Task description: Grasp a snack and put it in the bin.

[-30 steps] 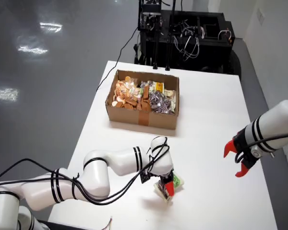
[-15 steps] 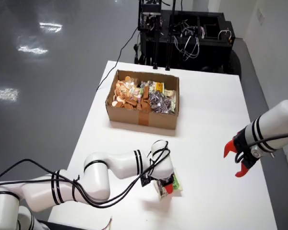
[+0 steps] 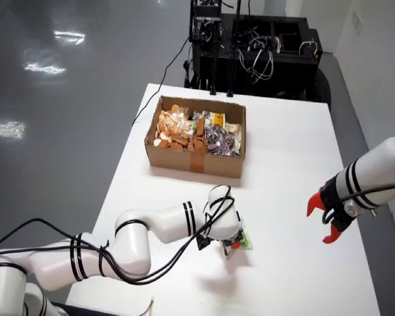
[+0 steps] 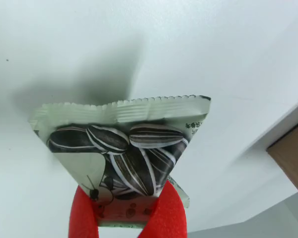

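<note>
Gripping a pale green snack packet [image 3: 239,241] printed with striped sunflower seeds, the working arm's gripper [image 3: 232,245] is clenched on the packet's lower edge, its 2 red fingers [image 4: 165,214] pressed against it from either side in the view that rides on the gripper. In that close view the packet [image 4: 124,153] stands upright with its crimped top seal pointing away from the fingers, raised clear of the white table [image 4: 64,39], on which a soft shadow falls beyond it. In the overhead view the white arm reaches in from the near left corner, a black cable looped along its links, and holds the snack over the near middle of the table [image 3: 283,145], well apart from the cardboard box [image 3: 196,136]. That box sits toward the far left of the tabletop and is filled with other snacks (orange ones on the left, silvery and yellow-green packets on the right). At the right edge, a second white arm hangs with its red gripper [image 3: 322,220] spread apart, holding nothing.
</note>
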Controlling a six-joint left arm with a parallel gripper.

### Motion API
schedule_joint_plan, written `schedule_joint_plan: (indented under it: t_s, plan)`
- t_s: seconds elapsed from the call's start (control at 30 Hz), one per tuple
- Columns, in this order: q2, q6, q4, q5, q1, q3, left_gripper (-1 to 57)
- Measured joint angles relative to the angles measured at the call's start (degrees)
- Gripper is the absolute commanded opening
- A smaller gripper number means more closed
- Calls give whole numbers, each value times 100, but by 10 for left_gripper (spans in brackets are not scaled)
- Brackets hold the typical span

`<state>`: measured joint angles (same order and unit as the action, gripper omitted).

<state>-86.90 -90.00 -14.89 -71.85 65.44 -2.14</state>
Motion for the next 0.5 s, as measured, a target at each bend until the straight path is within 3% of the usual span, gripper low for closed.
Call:
schedule_joint_plan:
  t_s: [0.5]
  plan:
    - [92,32,-221,-110,-245,608,31]
